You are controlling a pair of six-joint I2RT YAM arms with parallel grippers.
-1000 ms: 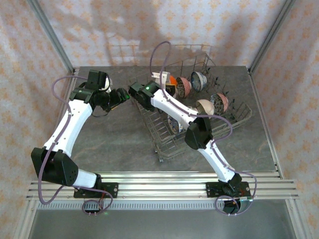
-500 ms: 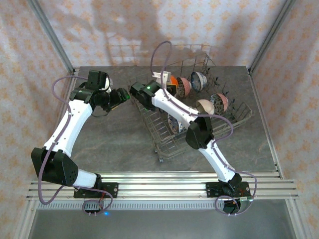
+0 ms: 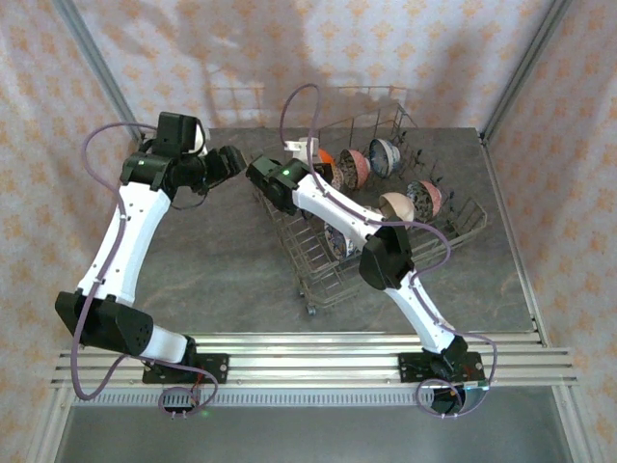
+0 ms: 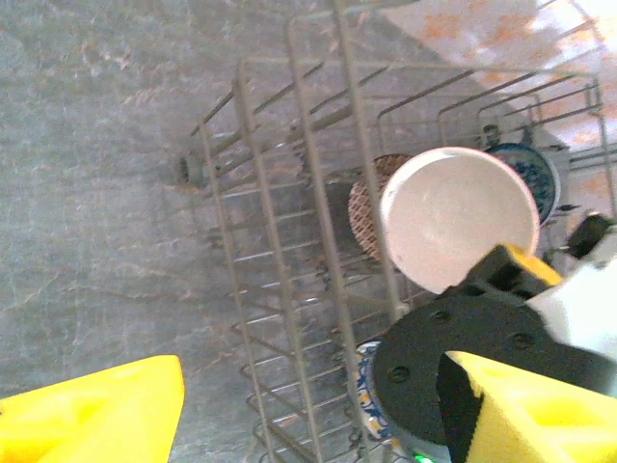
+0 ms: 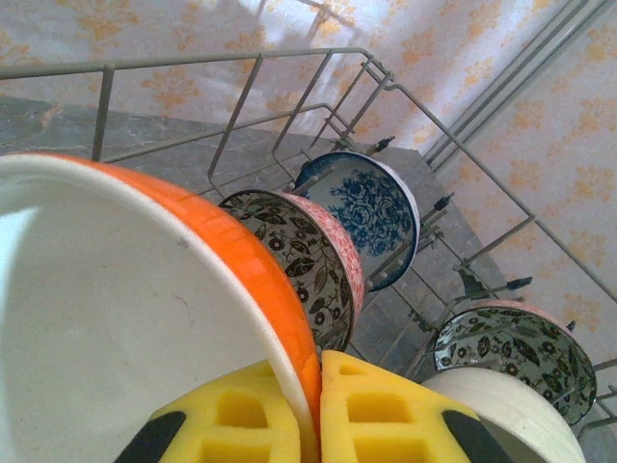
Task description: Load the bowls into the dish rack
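The dish rack stands at the back right of the table. My right gripper is shut on the rim of the bright orange bowl, which stands on edge at the rack's far left end. Behind it stand a pinkish-red floral bowl, a blue bowl, a green floral bowl and a cream bowl. My left gripper hangs open and holds nothing, just left of the rack. Its view looks down on the rack wires, the white inside of the orange bowl and a blue-and-yellow bowl.
The right arm's black wrist joint sits close to my left gripper's right finger. Grey tabletop lies left of and in front of the rack. Metal frame posts and papered walls close in the back and sides.
My left arm has risen and drawn its gripper back, a little farther from the rack's left corner. The right gripper keeps its hold on the orange bowl and has barely moved.
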